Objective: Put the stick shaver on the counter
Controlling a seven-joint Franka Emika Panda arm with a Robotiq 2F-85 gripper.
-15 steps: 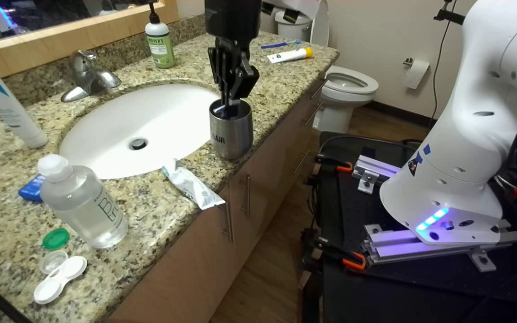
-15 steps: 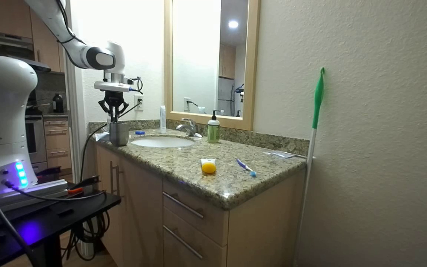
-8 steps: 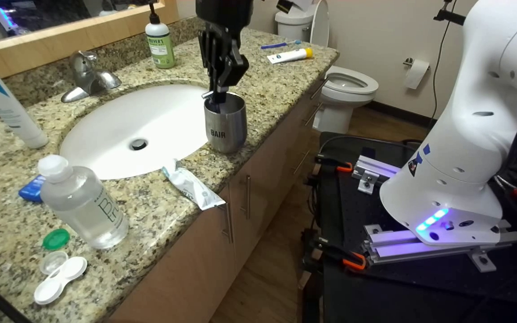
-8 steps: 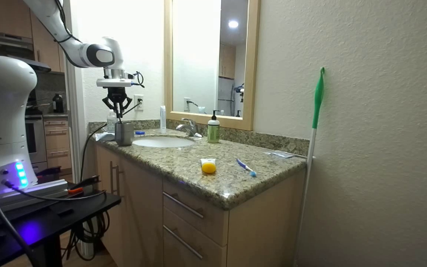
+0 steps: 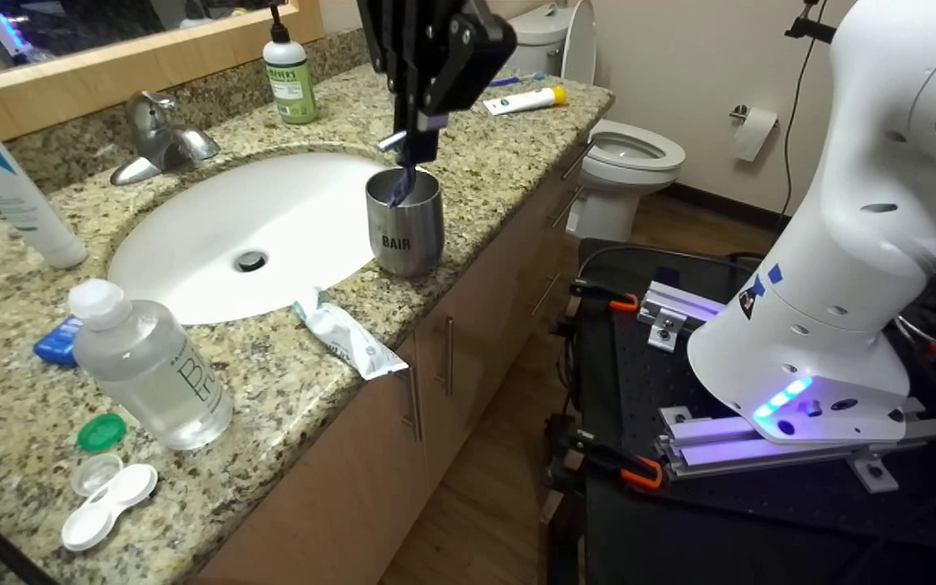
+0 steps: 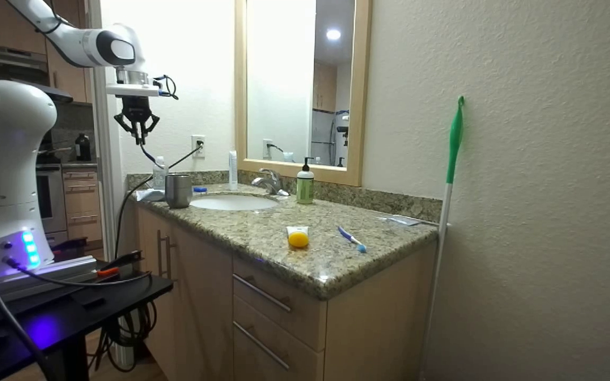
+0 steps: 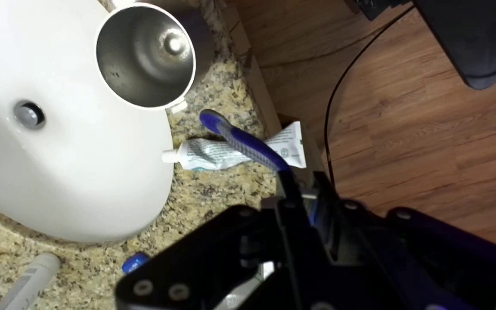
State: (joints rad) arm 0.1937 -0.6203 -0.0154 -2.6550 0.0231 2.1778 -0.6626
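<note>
My gripper [image 6: 140,140] is nearly closed, pinching the shaver [image 7: 250,143], which slants downward in mid-air, higher than the counter [image 5: 273,378] and apart from the cup [image 5: 407,236]. The cup stands upright beside the sink [image 5: 208,227], the crumpled tube [image 5: 352,340] near it.

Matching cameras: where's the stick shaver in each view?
In an exterior view: stick shaver up and left of centre, seen against metal cup.
In an exterior view: stick shaver left of centre, hanging from gripper.
Wrist view: stick shaver at centre.
Shared landmark: metal cup, in all three.
</note>
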